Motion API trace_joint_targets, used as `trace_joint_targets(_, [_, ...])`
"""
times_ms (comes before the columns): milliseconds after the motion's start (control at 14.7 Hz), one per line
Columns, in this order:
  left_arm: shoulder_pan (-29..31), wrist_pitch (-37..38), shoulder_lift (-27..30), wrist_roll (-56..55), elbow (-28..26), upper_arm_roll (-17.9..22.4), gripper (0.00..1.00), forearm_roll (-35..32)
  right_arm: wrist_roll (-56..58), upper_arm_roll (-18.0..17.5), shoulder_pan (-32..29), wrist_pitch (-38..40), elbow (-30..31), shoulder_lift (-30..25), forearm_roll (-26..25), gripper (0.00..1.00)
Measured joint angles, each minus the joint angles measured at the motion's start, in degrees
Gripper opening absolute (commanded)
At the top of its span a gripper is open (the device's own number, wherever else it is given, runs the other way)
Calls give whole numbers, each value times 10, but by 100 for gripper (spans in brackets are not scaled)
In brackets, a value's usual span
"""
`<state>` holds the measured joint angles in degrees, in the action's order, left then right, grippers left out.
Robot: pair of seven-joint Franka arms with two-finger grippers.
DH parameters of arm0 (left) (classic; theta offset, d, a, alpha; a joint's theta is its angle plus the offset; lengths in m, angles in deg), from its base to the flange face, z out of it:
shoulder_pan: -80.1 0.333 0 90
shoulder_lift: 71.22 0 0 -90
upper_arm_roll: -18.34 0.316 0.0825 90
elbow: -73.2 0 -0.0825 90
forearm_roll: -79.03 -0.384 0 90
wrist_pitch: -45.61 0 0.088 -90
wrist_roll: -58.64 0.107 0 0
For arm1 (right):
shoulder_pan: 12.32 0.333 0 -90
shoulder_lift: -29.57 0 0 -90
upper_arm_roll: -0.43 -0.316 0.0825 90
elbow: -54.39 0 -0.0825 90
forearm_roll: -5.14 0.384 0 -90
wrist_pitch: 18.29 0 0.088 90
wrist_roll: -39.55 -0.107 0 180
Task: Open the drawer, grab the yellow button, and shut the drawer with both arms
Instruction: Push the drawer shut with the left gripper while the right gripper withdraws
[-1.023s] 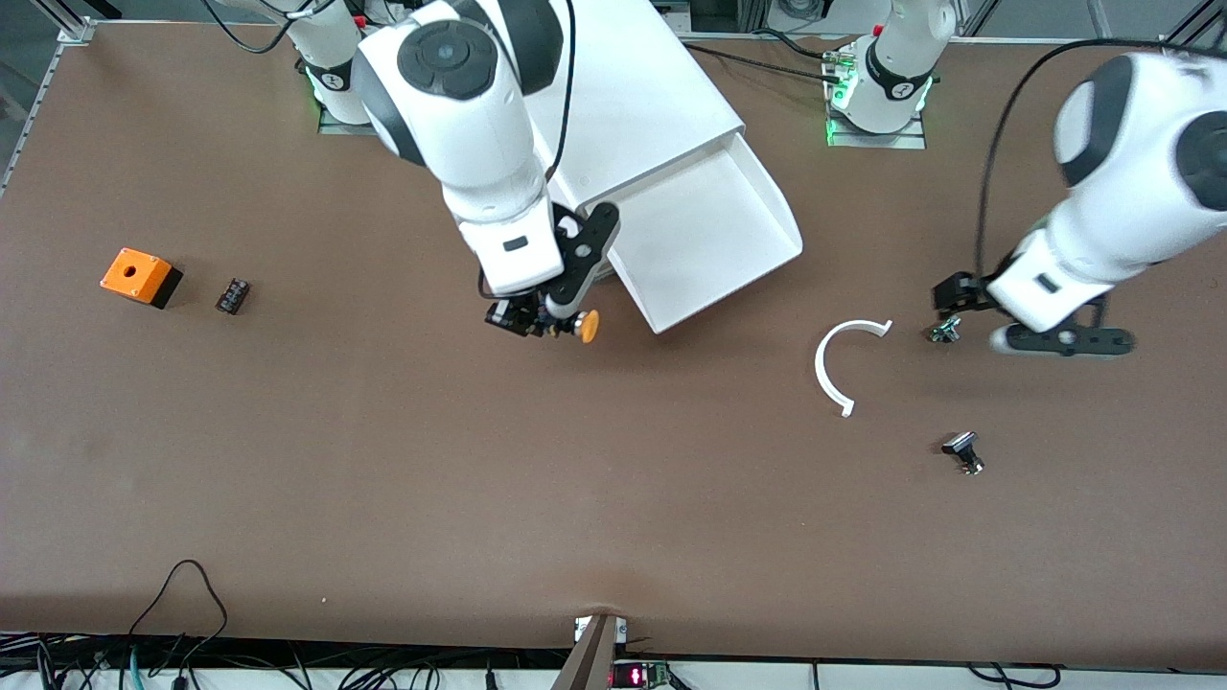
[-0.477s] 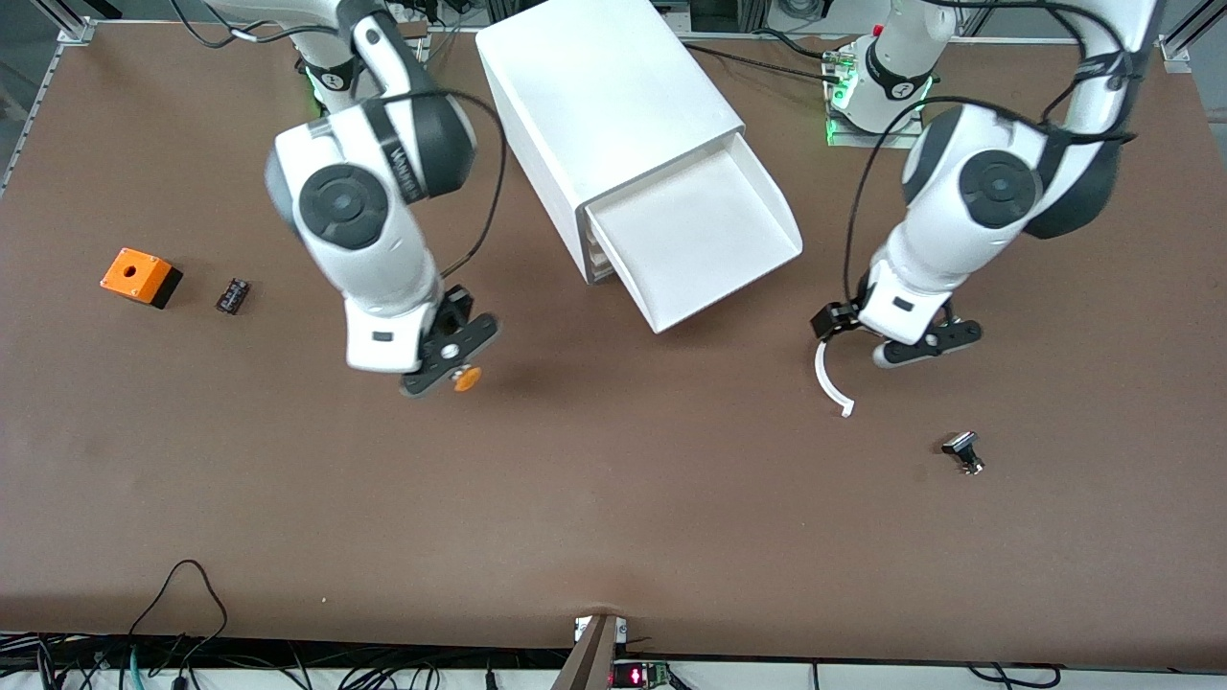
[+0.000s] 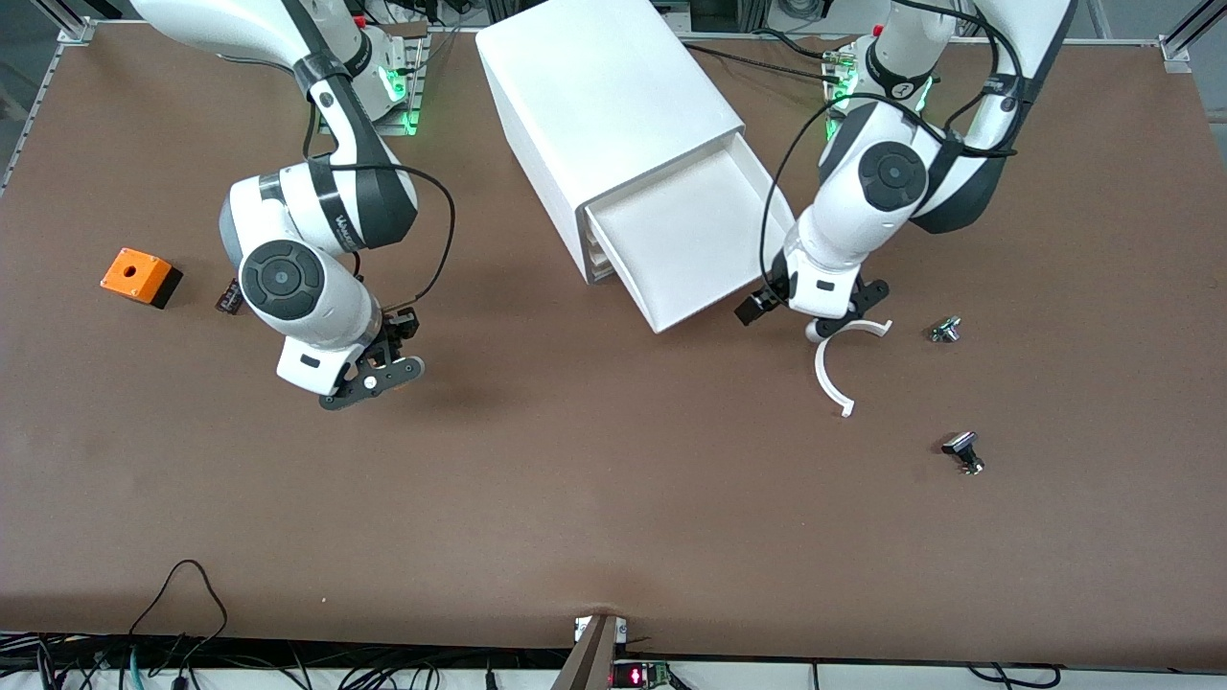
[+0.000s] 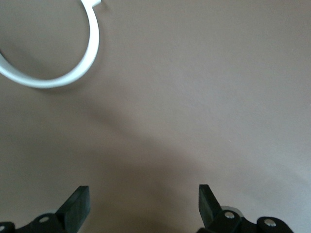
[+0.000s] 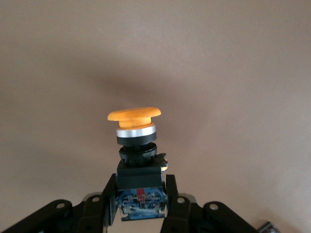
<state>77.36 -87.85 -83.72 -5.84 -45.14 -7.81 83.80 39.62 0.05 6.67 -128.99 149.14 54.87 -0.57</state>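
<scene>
The drawer (image 3: 695, 235), topmost in the white cabinet (image 3: 604, 96), stands pulled out, and its tray looks bare. My right gripper (image 3: 372, 371) hangs over bare table between the cabinet and the orange cube. In the right wrist view the right gripper (image 5: 141, 183) is shut on the button (image 5: 135, 127) by its black and blue body, orange cap pointing away from the fingers. The hand hides the button in the front view. My left gripper (image 3: 815, 321) is over the table by the drawer's front corner. The left gripper (image 4: 142, 208) is open, nothing between its fingers.
An orange cube with a hole (image 3: 139, 276) and a small black part (image 3: 228, 297) lie toward the right arm's end. A white C-shaped ring (image 3: 832, 376) (image 4: 73, 75) lies by the left gripper. Two small black-and-silver parts (image 3: 945, 330) (image 3: 963, 452) lie toward the left arm's end.
The right arm carried the button away from the drawer toward the right arm's end of the table. The left arm swung in from its end to the drawer's front corner.
</scene>
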Motion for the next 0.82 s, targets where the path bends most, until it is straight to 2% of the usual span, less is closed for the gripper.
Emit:
trace_joint_targets(273, [-9, -3, 1, -73, -7, -36, 99, 2, -9, 0, -34, -107, 110, -16, 0, 20])
trace_joint_targets(545, [-11, -2, 15, -108, -30, -76, 99, 2, -7, 0, -54, -181, 192, -42, 0, 20])
trace_joint_targets(818, [-11, 9, 28, -156, -50, -121, 99, 2, 73, 2, -110, -230, 249, -64, 0, 20])
